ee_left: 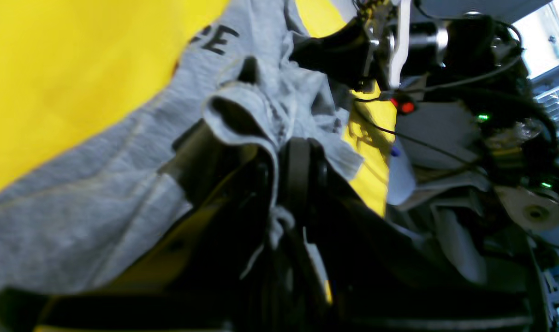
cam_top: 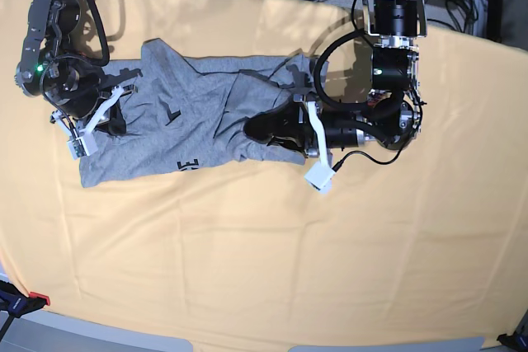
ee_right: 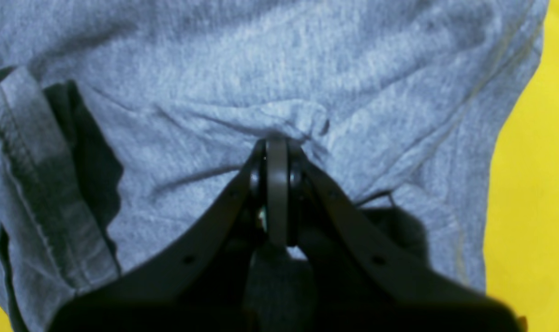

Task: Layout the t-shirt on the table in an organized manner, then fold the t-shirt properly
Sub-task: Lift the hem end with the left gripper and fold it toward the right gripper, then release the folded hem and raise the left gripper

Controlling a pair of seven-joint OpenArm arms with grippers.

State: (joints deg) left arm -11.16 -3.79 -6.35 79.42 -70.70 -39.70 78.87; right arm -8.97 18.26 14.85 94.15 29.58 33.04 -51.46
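Tabletop, draped in yellow-orange cloth, fills the base view from edge to edge and is the largest element. On it, towards 10 o'clock of centre, lies the t-shirt: heather grey, crumpled into a loose band running from 9 o'clock to 3 o'clock, with a fragment of black lettering showing at its 6 o'clock hem. In the base view my left arm comes down from 1 o'clock and bends in towards the shirt's 3 o'clock end; my right arm comes down from 11 o'clock to the shirt's 9 o'clock end.

My left claw, seen from its wrist camera, has its jaws drawn together on a bunched fold of the grey fabric, which drapes over both sides of the tips; black letters on the cloth sit at 11 o'clock of the tips.

My right claw, seen from its own wrist camera, has its jaws pressed together with a small pucker of grey cloth gathered at the tips at 12 o'clock; a stitched hem runs down at 9 o'clock, and bare yellow cloth shows at 3 o'clock
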